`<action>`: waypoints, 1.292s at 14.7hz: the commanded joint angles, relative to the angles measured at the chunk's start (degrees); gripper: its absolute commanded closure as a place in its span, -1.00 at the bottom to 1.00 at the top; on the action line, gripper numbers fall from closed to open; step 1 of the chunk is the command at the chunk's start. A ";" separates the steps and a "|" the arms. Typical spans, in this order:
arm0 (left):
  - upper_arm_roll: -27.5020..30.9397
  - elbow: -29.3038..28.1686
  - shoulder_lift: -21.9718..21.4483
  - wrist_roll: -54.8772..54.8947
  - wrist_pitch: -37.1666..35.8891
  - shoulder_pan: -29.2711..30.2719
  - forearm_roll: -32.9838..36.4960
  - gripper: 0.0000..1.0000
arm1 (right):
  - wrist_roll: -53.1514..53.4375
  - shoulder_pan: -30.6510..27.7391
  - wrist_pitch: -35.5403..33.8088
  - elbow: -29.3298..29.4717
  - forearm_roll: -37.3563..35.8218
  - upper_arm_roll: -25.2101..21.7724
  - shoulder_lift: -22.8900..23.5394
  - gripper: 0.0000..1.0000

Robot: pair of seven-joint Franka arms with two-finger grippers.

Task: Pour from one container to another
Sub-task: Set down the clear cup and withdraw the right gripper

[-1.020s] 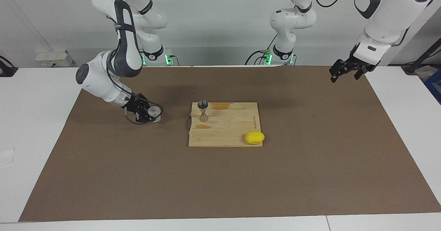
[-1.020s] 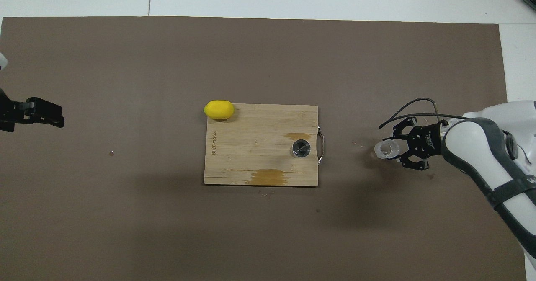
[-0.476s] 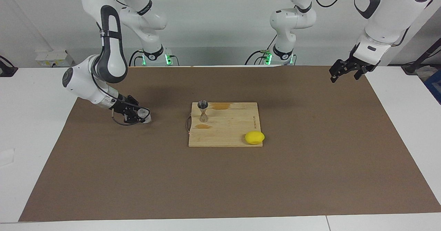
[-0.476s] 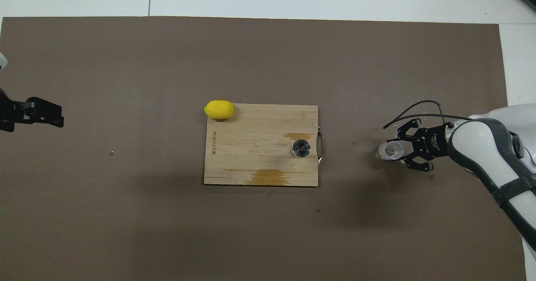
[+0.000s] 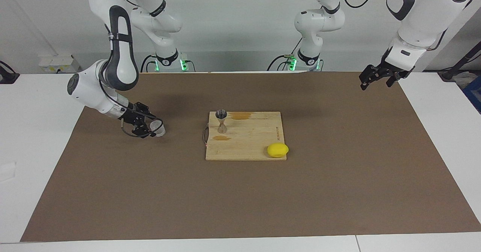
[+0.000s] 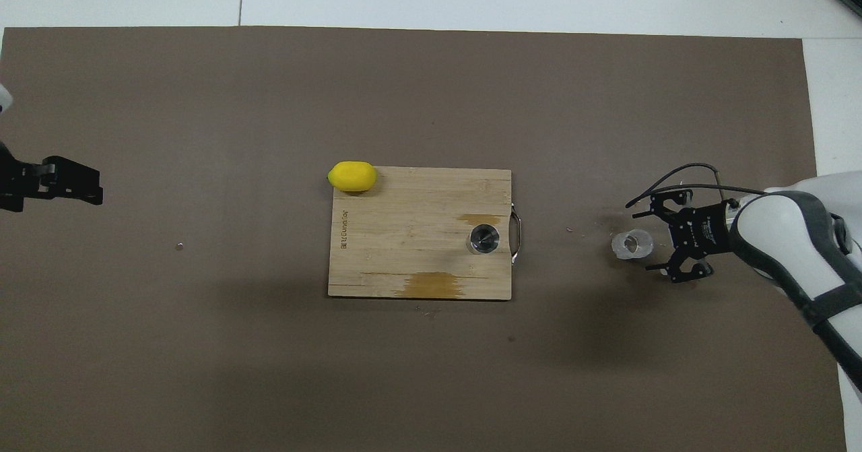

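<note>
The clear plastic cup (image 5: 158,128) (image 6: 632,244) stands upright on the brown mat toward the right arm's end of the table. My right gripper (image 5: 151,126) (image 6: 652,242) is low at the cup and open, its fingers spread to either side of it. The silver jigger (image 5: 221,121) (image 6: 485,238) stands upright on the wooden cutting board (image 5: 248,141) (image 6: 404,236), at the board's end toward the right arm. My left gripper (image 5: 375,79) (image 6: 71,184) waits open in the air over the mat's edge at the left arm's end, holding nothing.
A yellow lemon (image 5: 277,150) (image 6: 352,176) lies at the board's corner farthest from the robots, toward the left arm's end. The board has darker stains and a metal handle (image 6: 516,236) on the side facing the cup. The brown mat (image 5: 338,177) covers most of the table.
My right gripper opened and let go of the cup on the mat. The left arm has not moved.
</note>
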 commanded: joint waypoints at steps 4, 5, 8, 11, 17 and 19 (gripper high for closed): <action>0.54 0.24 -0.40 -0.50 -0.32 -0.85 0.79 -1.00 | -8.91 -0.68 -6.13 -0.54 -5.90 0.70 -5.79 -1.00; 0.54 0.24 -0.31 -0.50 -0.32 -0.85 0.79 -1.00 | -14.87 0.11 -8.59 -0.54 -7.58 0.70 -6.49 -1.00; 0.28 0.24 -0.40 -0.41 -0.32 -0.93 0.79 -1.00 | -23.27 2.13 -10.72 -0.28 -13.45 0.70 -7.99 -1.00; 0.36 0.24 -0.40 -0.50 -0.23 -1.81 0.79 -1.00 | -23.81 7.84 -10.64 0.51 -22.51 0.88 -9.57 -1.00; 0.45 0.24 -0.40 -0.68 -0.23 -1.55 -1.66 -1.00 | -30.74 11.90 -11.42 7.61 -24.82 0.88 -12.65 -1.00; 0.45 0.24 -0.31 -0.68 -0.14 -1.55 -1.67 -1.00 | -32.85 11.28 -13.61 13.14 -26.83 0.88 -12.22 -1.00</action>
